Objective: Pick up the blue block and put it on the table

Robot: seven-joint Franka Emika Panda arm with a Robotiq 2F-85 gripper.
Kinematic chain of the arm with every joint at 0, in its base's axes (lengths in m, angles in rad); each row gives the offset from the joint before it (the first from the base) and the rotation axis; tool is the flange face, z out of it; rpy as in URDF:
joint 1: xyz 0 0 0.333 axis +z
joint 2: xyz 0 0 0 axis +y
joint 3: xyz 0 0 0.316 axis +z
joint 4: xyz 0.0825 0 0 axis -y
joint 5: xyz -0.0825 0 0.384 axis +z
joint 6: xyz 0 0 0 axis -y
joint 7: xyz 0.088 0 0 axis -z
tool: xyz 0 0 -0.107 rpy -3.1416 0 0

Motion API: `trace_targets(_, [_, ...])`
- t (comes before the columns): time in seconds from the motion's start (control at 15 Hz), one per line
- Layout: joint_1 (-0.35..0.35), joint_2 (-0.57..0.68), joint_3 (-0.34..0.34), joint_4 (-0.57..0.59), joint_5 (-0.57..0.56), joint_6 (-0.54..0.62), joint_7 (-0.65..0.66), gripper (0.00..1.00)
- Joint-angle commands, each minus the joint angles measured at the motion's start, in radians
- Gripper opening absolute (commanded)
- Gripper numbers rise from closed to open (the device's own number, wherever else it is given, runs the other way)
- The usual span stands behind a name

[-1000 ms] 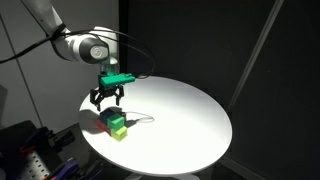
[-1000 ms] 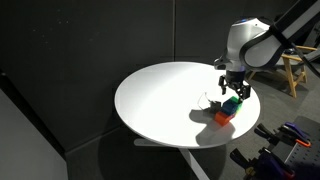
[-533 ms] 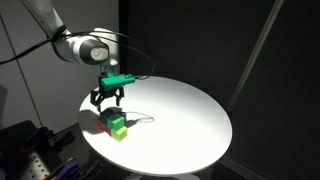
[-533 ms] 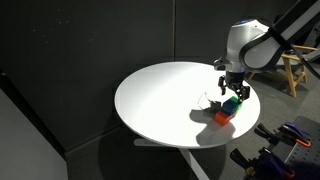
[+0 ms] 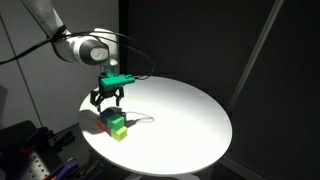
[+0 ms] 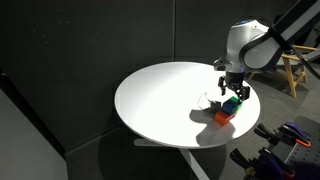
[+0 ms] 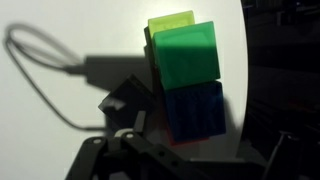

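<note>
- Blue block [image 7: 197, 113] sits just under the gripper [image 5: 106, 100] and a little ahead of it. In the wrist view it lies roughly between the two fingers, and nothing holds it.
- The jaws are spread wide and empty, hovering above the cluster of blocks and touching none of them.
- The green block [image 7: 187, 58] butts against the blue one's far face, on the side away from the hand. A paler green face shows just beyond it.
- The red-orange block [image 6: 221, 118] shows low in the cluster in an exterior view. I cannot tell whether the blue one rests on it.
- The step in hand looks like lining up and coming down for the grasp.
- To do it well, centre the hand over the blue block so the fingers meet its two free side faces, not the face shared with green.
- Come straight down and stop before the fingertips reach whatever lies beneath, then close gently.
- Lift straight up, so the touching green block is less likely to be dragged or toppled.
- For the set-down, pick bare table [image 5: 185, 105] off to the side of the hand, away from the cable [image 7: 35, 75] lying near the blocks.
</note>
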Motion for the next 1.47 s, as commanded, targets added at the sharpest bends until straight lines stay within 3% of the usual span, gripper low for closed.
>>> trace_targets(0.0, [-0.01, 0.007, 0.017, -0.005, -0.003, 0.018, -0.002, 1.0])
trace_targets(1.4, [-0.013, 0.062, 0.023, -0.004, -0.034, 0.045, 0.024, 1.0])
